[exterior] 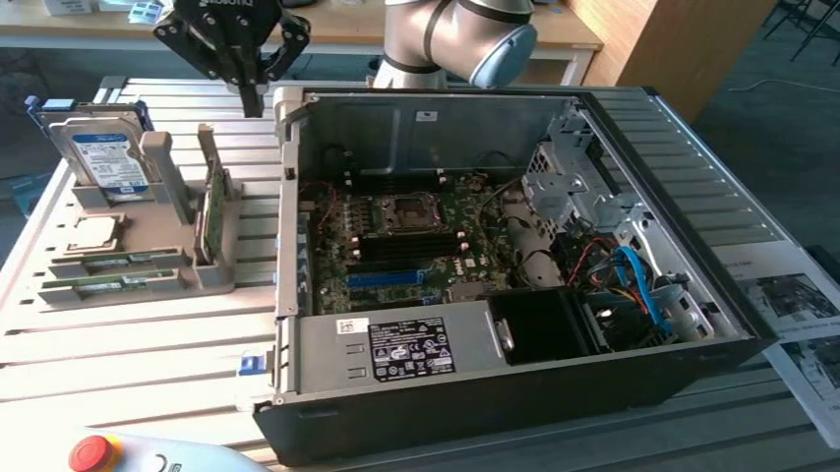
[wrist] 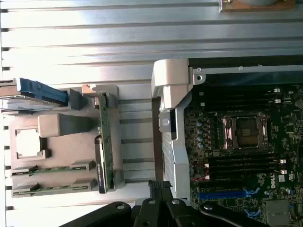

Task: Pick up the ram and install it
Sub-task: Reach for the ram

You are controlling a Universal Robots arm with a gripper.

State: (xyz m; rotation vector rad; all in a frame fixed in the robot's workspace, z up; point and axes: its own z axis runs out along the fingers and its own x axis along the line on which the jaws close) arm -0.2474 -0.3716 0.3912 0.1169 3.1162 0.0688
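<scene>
Fingers (wrist: 161, 189) pressed together, empty; wrist view: ram (wrist: 52, 169) on edge in tray (wrist: 61, 142); exterior view: hard drive (exterior: 105, 157) label.

The arm (exterior: 459, 29) holds its hand (exterior: 250, 96) pointing straight down, fingers (wrist: 157, 188) pressed together, gripping nothing.

Big black computer case (exterior: 525, 403), open on top, lying on a grey slatted table (exterior: 132, 344). Inside: a green main board (exterior: 407, 246) with a square socket (exterior: 404, 209), and blue cables (exterior: 632, 275). Just beside the case, a grey holder (exterior: 216, 277) with a silver hard drive (exterior: 105, 157) (blue label), a tall green card (exterior: 210, 211) standing up, and a flat square chip (exterior: 90, 234). Red button (exterior: 92, 452) at the near edge. Papers (exterior: 801, 305) on the exterior view's right.
</scene>
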